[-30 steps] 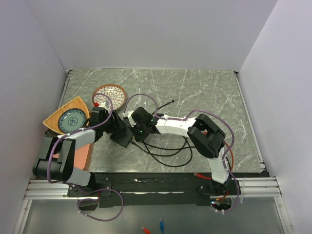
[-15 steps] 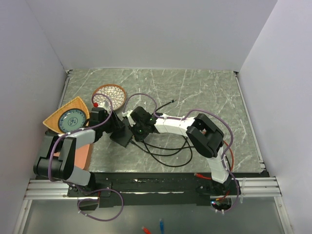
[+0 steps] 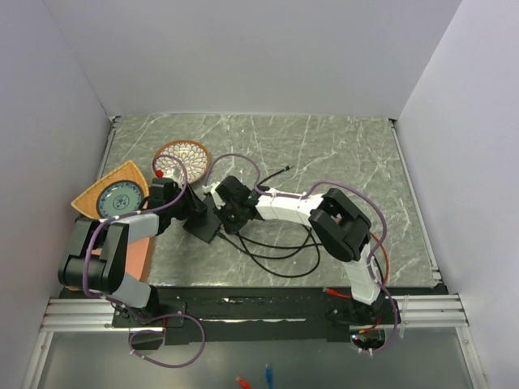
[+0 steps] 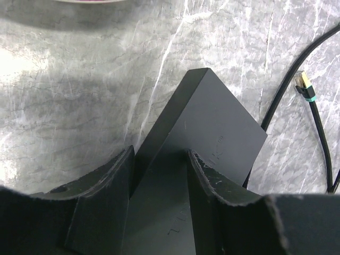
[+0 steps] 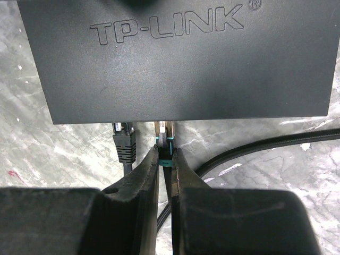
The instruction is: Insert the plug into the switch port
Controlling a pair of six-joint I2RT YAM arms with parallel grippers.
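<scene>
The switch (image 5: 180, 58) is a flat matte-black box marked TP-LINK; from above it is the dark shape (image 3: 203, 228) between the two arms. My right gripper (image 5: 166, 151) is shut on the plug (image 5: 164, 139), which has a teal band. The plug's clear tip sits at the switch's socket edge. A second black plug (image 5: 123, 141) stands in the socket just to its left. My left gripper (image 4: 159, 156) straddles the switch (image 4: 212, 122) at one end, with both fingers (image 4: 119, 175) against its sides. From above, the left gripper (image 3: 195, 215) and right gripper (image 3: 225, 212) face each other across the switch.
A round patterned dish (image 3: 182, 158) lies behind the left arm. An orange triangular plate (image 3: 113, 198) sits at the far left. Black cables (image 3: 276, 251) loop in front of the switch. A loose cable end with a yellow and teal plug (image 4: 304, 85) lies to the right.
The left jaws have narrowed onto the switch. The right arm has edged slightly left toward the switch, still holding the plug.
</scene>
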